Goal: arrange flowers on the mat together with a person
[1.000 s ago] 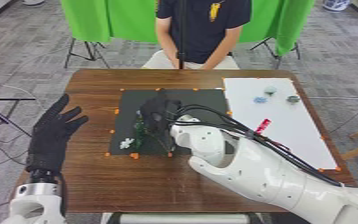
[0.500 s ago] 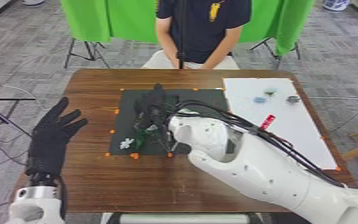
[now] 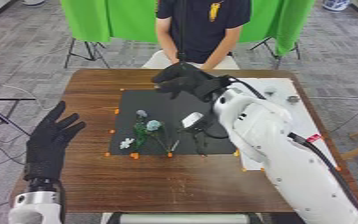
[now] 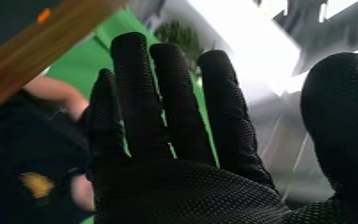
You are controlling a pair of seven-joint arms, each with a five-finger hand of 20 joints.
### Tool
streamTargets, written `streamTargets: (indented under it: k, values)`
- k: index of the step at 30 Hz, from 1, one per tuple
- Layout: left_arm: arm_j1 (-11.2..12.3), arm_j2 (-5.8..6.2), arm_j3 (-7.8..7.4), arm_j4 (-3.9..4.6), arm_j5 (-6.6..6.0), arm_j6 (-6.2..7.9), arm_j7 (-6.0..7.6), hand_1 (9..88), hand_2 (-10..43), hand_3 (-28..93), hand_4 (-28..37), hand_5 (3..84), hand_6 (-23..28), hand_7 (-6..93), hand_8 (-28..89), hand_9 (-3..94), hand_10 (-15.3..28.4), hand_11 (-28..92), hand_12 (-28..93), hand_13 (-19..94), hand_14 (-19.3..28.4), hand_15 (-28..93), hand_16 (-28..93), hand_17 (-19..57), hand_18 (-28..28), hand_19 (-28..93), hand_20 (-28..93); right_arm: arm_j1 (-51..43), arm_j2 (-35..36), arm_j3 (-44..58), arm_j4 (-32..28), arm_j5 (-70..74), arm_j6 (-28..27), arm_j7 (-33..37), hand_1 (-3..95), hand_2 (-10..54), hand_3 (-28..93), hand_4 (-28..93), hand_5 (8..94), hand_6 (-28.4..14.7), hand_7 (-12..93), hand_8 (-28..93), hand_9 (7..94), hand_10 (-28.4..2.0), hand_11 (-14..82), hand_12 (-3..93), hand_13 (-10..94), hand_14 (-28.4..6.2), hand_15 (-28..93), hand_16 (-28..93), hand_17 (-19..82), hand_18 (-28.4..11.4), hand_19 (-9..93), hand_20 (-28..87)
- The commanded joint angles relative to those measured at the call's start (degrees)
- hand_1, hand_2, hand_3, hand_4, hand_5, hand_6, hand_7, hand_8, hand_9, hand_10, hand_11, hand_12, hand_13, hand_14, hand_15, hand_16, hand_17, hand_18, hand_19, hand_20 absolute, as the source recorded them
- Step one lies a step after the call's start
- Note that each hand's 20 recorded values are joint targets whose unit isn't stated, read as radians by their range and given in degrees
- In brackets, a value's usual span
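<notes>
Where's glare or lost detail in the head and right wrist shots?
Right wrist view: blown-out white patch behind the right hand, whose black glove still shows texture. Head view: soft sheen on the table toward the near edge; mat reads dark.

white sheet point(image 3: 303, 117) partly hidden by right arm point(image 3: 262, 131) | green stems point(image 3: 142, 134) too small to separate | right hand point(image 3: 186, 80) cut off by wrist view's edge

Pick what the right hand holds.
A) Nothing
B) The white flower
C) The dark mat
A: the right hand has its fingers straight with nothing in them, while the white flower lies on the dark mat.
</notes>
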Motion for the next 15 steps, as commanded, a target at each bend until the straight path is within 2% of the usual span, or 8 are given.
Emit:
streamTargets:
  k: [1, 3, 8, 9, 15]
  values:
    - [1.21, 0.64, -0.10, -0.07, -0.35, 1.28, 0.94, 17.6, 6.3, 78, -28.2, 34.4, 3.9, 13.1, -10, 37.0, 17.4, 23, 10, 28, 25.6, 46, -7, -9.3, 23.0, 47, 15, -16.95, 4.52, 19.71, -4.24, 27.85, 5.48, -3.73, 20.6, -0.9, 79, -26, 49.1, -0.1, 14, -11, 50.4, -16.3, 20.8, 16.1, 41, -18.0, 50, 11, 6, -21.1, 56, 24]
    - [1.21, 0.55, -0.16, -0.02, 0.05, 1.20, 0.83, 17.7, 6.3, 78, -28.2, 34.4, 3.8, 13.1, -10, 37.0, 17.3, 23, 10, 28, 25.6, 46, -7, -9.3, 23.0, 47, 15, -20.57, 5.25, 22.84, -5.06, 30.76, 6.76, -5.77, 20.2, 0.0, 79, -26, 47.9, 0.3, 14, -12, 49.4, -16.2, 19.1, 15.8, 40, -18.4, 47, 11, 5, -21.3, 55, 24]
    - [1.06, 0.61, 0.08, 0.17, 0.06, 0.90, 0.84, 17.7, 6.1, 78, -28.3, 34.3, 3.6, 12.9, -10, 36.9, 17.2, 23, 10, 28, 25.7, 46, -7, -9.3, 23.0, 46, 15, -28.70, 5.42, 29.84, -5.55, 39.15, 4.51, -9.06, 19.5, 1.7, 79, -27, 44.9, 0.7, 13, -11, 46.8, -16.0, 12.8, 15.0, 37, -19.1, 35, 13, 4, -21.7, 51, 22]
    - [1.15, 0.51, 0.03, 0.18, 0.48, 0.75, 0.48, 17.8, 6.1, 78, -28.3, 34.3, 3.6, 12.7, -10, 36.9, 17.2, 23, 10, 28, 25.7, 46, -7, -9.3, 23.0, 46, 15, -30.51, 5.42, 30.88, -5.75, 39.47, 4.36, -9.67, 19.5, 1.8, 79, -27, 44.2, 0.9, 13, -11, 46.2, -15.9, 12.0, 15.0, 37, -19.1, 33, 13, 3, -21.6, 50, 21]
    - [1.31, 0.42, 0.04, 0.15, 0.76, 0.88, 0.33, 17.7, 6.0, 78, -28.3, 34.0, 3.2, 12.3, -10, 36.4, 16.9, 22, 10, 28, 25.6, 46, -7, -9.3, 22.9, 46, 15, -37.53, 4.26, 33.86, -6.39, 41.71, 6.79, -13.15, 19.0, 2.9, 79, -28, 41.9, 1.7, 12, -11, 43.8, -14.4, 8.0, 14.7, 34, -19.2, 26, 16, 2, -21.7, 47, 20]
